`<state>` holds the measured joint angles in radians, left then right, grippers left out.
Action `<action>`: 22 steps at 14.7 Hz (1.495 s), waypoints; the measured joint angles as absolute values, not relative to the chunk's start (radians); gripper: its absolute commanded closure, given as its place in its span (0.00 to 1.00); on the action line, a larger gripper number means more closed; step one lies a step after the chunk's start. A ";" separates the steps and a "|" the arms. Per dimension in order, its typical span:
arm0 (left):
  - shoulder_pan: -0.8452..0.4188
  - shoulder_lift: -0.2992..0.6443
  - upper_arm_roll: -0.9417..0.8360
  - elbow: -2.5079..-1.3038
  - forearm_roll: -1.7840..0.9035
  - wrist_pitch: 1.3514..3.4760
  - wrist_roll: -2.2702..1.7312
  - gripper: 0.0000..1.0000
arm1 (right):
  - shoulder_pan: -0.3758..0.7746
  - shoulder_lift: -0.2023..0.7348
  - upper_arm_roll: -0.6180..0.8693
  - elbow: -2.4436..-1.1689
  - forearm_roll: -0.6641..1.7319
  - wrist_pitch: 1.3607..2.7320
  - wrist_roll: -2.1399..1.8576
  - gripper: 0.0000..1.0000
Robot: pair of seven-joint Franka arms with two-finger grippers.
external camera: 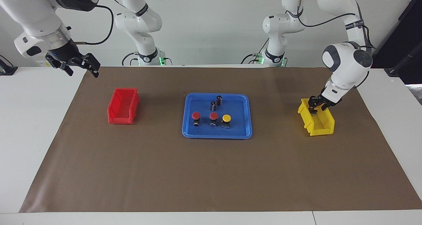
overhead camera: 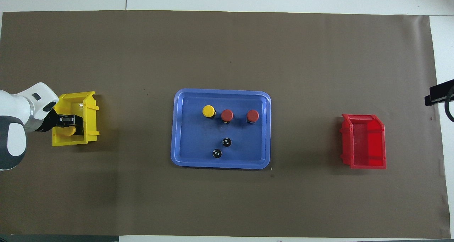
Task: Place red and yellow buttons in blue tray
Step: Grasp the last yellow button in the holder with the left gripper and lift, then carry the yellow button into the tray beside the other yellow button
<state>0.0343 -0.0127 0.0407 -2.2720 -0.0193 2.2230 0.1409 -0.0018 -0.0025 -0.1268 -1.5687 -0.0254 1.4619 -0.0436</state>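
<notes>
In the facing view, the left gripper [external camera: 316, 109] is seen lowered into the yellow bin [external camera: 321, 124] at right; three buttons [external camera: 213, 119] stand in the central blue tray [external camera: 242, 132]. The right gripper [external camera: 82, 64], jaws spread, waits upper left. In the overhead view, a yellow button [overhead camera: 67, 131] is seen between the left gripper's open fingers at left.

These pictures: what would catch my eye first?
Probably the blue tray mid-table, holding two red buttons, a yellow button and two dark cylinders. Next, the left gripper dipped into the yellow bin around a yellow-capped object. The right gripper waits near the empty red bin.
</notes>
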 measured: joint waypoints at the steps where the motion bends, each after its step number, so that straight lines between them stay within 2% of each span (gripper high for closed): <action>1: 0.034 -0.013 0.040 -2.274 -0.019 2.223 0.141 0.37 | -0.001 -0.003 -0.127 -1.570 -0.025 1.462 -0.044 0.00; 3: 0.034 -0.013 0.040 -2.284 -0.019 2.223 0.141 0.43 | 0.000 -0.003 -0.127 -1.570 -0.025 1.462 -0.044 0.00; 4: 0.034 -0.014 0.040 -2.288 -0.019 2.223 0.141 0.50 | 0.000 -0.003 -0.127 -1.570 -0.025 1.462 -0.044 0.00; 5: 0.034 -0.014 0.040 -2.290 -0.019 2.223 0.141 0.61 | 0.000 -0.003 -0.127 -1.570 -0.025 1.462 -0.044 0.00; 7: 0.034 -0.015 0.040 -2.290 -0.019 2.223 0.137 0.91 | 0.001 -0.003 -0.127 -1.571 -0.025 1.462 -0.044 0.00; 8: 0.034 -0.015 0.040 -2.289 -0.019 2.223 0.136 0.99 | 0.001 -0.003 -0.127 -1.571 -0.025 1.462 -0.044 0.00; 12: 0.031 -0.015 0.035 -2.226 -0.019 2.207 0.134 0.99 | 0.001 -0.003 -0.127 -1.571 -0.025 1.462 -0.044 0.00; 16: 0.001 -0.020 0.023 -1.978 -0.019 1.947 0.114 0.99 | 0.001 -0.003 -0.127 -1.571 -0.025 1.462 -0.044 0.00; 18: -0.080 -0.024 0.015 -1.897 -0.020 1.887 -0.008 0.99 | 0.001 -0.003 -0.127 -1.571 -0.025 1.462 -0.044 0.00; 22: -0.369 0.004 -0.003 -1.894 -0.024 1.946 -0.354 0.99 | 0.001 -0.003 -0.127 -1.571 -0.025 1.462 -0.044 0.00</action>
